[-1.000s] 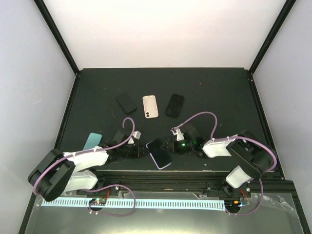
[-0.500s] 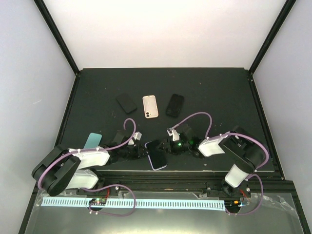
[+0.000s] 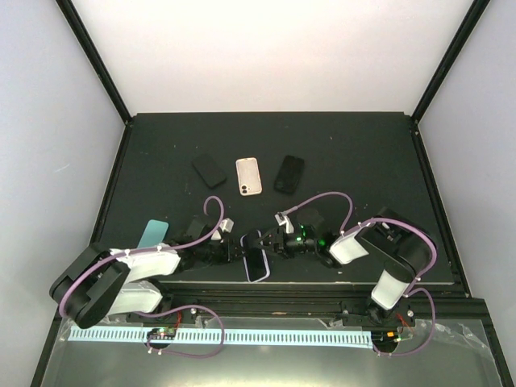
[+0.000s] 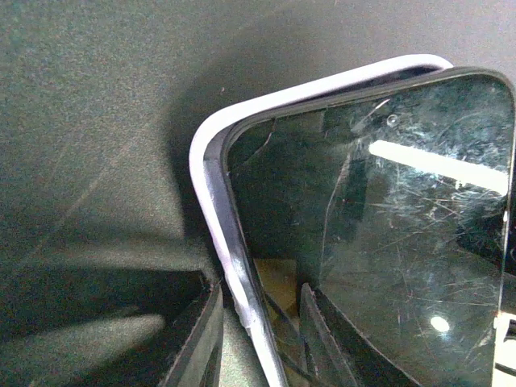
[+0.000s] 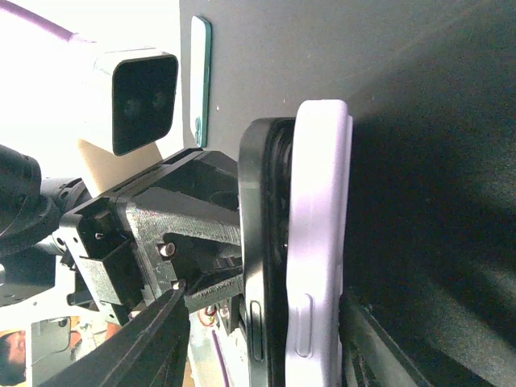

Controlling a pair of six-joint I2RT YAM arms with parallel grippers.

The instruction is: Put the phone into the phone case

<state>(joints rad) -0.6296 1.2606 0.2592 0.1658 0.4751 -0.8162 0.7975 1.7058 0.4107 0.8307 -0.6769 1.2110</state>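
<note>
A black phone (image 3: 256, 260) sits partly in a lavender phone case (image 3: 249, 274) near the table's front edge, between my two grippers. My left gripper (image 3: 239, 249) is part open around the case's left edge; in the left wrist view the gripper (image 4: 258, 287) straddles the lavender rim (image 4: 211, 161) beside the scratched phone screen (image 4: 403, 210). My right gripper (image 3: 271, 245) is open around both. In the right wrist view the gripper (image 5: 264, 294) shows the phone (image 5: 260, 242) and case (image 5: 321, 242) edge-on, not flush. One finger (image 5: 363, 347) touches the case's back; the other (image 5: 153, 339) stands off the screen.
At mid-table lie a black case (image 3: 209, 170), a beige phone (image 3: 248, 176) and a black phone or case (image 3: 289, 174). A teal case (image 3: 151, 234) lies just behind my left arm. The table's front edge (image 3: 266, 284) is just below the phone.
The phone and case have shifted left and turned from slanted to nearly straight. My right gripper has moved left up to them; my left gripper has stayed on the case.
</note>
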